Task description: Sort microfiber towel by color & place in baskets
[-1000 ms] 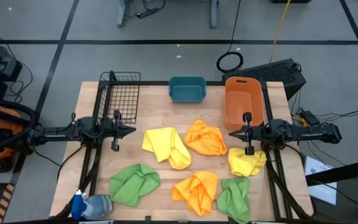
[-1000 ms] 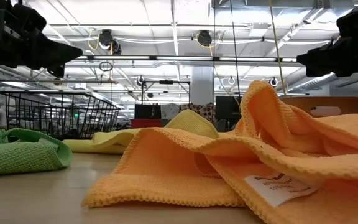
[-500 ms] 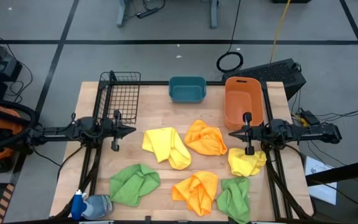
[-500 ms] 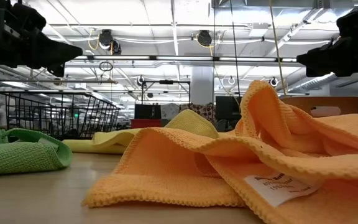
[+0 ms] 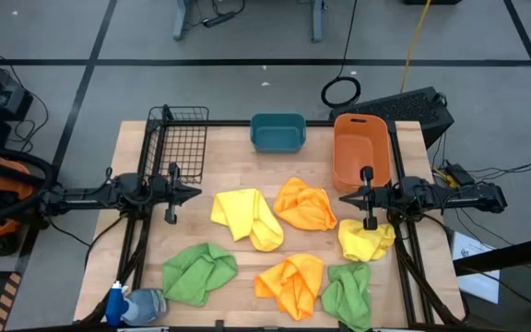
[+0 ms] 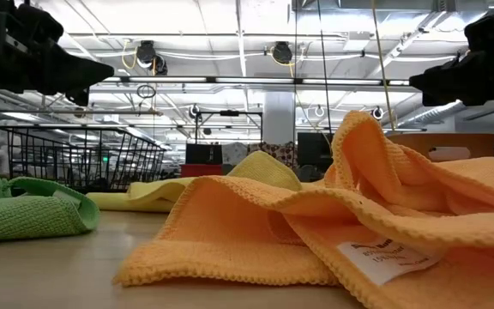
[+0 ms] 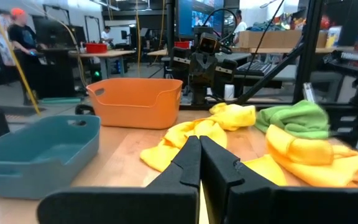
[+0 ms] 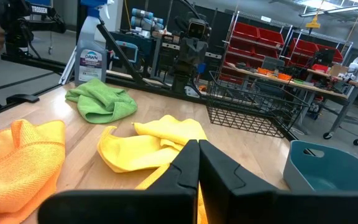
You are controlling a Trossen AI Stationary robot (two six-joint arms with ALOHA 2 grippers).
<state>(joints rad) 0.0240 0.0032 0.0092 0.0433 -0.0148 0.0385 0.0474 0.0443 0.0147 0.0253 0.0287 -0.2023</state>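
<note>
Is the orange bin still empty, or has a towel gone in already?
Empty. The high view shows the orange bin's bare floor, and all six towels lie on the table. Both grippers are shut and hold nothing.

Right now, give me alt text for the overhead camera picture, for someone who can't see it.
Six crumpled towels, two yellow, two orange and two green, lie loose on a wooden table. Behind them stand a wire basket, teal tub and orange bin. Both tools, left and right, hover shut and empty.

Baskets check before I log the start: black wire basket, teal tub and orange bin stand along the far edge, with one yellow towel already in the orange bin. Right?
Not quite. The high view shows the orange bin empty; the black wire basket and teal tub do stand along the far edge.
</note>
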